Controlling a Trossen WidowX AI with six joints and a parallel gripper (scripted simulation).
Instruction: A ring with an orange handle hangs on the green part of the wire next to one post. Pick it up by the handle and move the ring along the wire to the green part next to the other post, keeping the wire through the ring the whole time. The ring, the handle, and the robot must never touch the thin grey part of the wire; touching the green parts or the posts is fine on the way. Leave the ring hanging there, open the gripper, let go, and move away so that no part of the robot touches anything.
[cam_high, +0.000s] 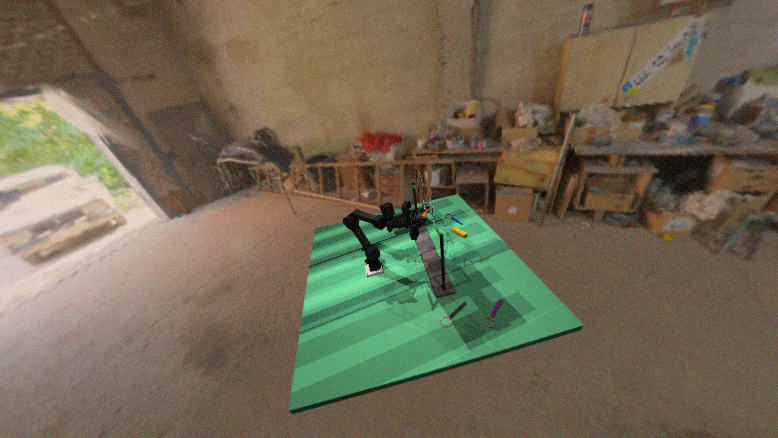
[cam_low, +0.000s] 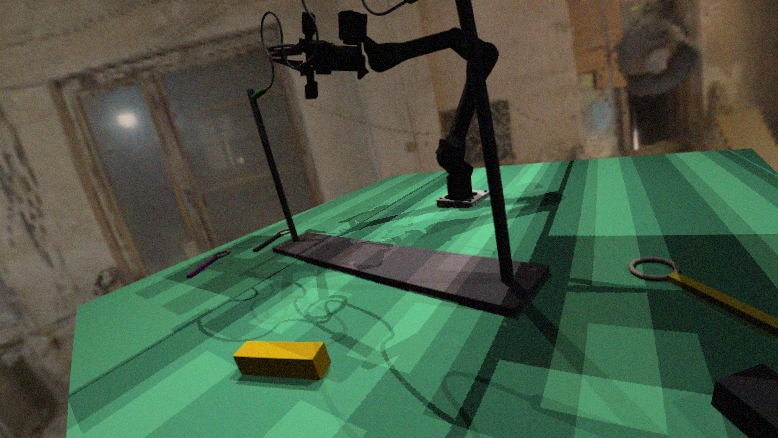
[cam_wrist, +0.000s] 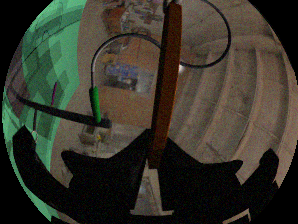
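My gripper (cam_wrist: 153, 133) (cam_low: 296, 53) (cam_high: 421, 213) is shut on the orange handle (cam_wrist: 166, 76) (cam_high: 425, 211) and holds it high in the air, above post height. The handle's ring sits at its far end, at the top of the wrist view, where the thin grey wire (cam_wrist: 225, 30) (cam_low: 263, 32) curves close by it. I cannot tell whether they touch. One dark post (cam_low: 272, 163) (cam_high: 442, 261) stands below and beside the ring; the green wire part (cam_low: 261, 90) (cam_wrist: 96, 102) rises from its top. The other post (cam_low: 489, 163) stands at the opposite end of the dark base plate (cam_low: 413, 269).
On the green mat (cam_low: 626, 206) lie a yellow block (cam_low: 282, 359) (cam_high: 458, 232), a yellow-handled ring (cam_low: 653, 268), a purple-handled ring (cam_low: 206, 263) (cam_high: 492, 314), a dark-handled ring (cam_high: 451, 314) and a dark block (cam_low: 751, 397). The arm's base (cam_low: 460, 198) stands behind the plate.
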